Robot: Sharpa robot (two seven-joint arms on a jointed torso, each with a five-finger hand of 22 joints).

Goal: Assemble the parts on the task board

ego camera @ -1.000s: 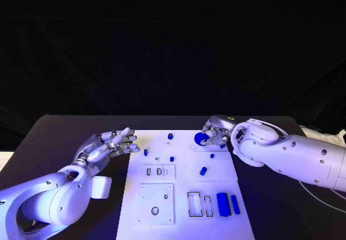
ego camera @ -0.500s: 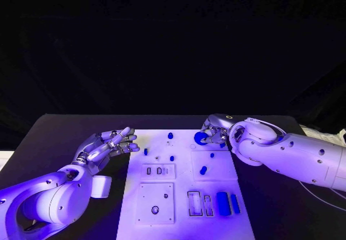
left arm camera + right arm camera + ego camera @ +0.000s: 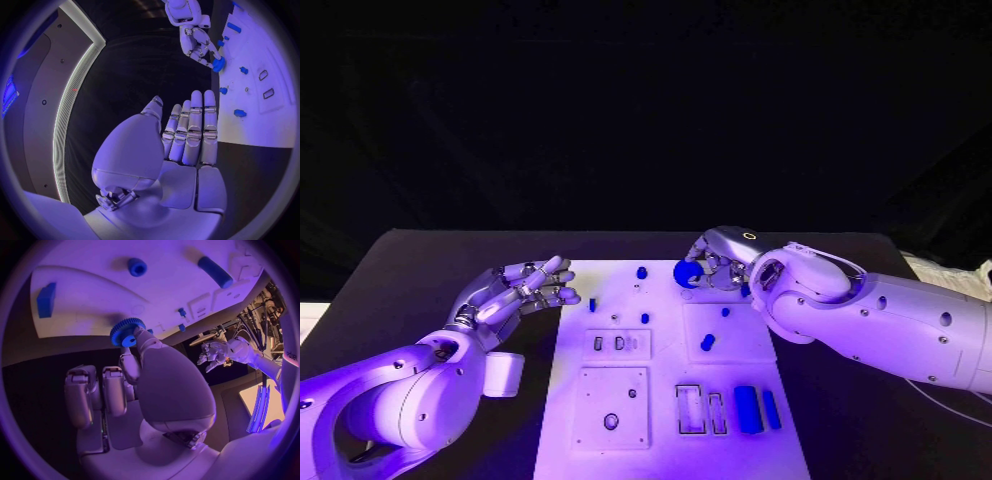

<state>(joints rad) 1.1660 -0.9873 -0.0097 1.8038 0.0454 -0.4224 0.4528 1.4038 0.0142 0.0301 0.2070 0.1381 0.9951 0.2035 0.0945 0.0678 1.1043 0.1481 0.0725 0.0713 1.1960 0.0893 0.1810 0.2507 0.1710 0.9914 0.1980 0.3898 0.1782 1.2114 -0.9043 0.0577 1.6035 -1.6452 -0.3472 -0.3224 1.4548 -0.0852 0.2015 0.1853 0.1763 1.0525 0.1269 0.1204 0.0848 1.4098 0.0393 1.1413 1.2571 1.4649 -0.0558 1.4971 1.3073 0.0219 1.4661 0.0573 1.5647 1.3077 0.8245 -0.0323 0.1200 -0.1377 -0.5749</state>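
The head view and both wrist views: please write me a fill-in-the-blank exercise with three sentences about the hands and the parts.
1. The round blue toothed gear is held by the robot's ____ hand.
2. The left hand holds ____.
3. The left hand hovers beside the white task board, over the ____ table.

Missing words: right; nothing; black

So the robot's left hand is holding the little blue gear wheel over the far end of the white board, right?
Not quite: the right hand holds the blue gear, not the left. The right wrist view shows the gear pinched at its fingertips, over the far end of the white board. The left hand hangs beside the board with nothing in it.
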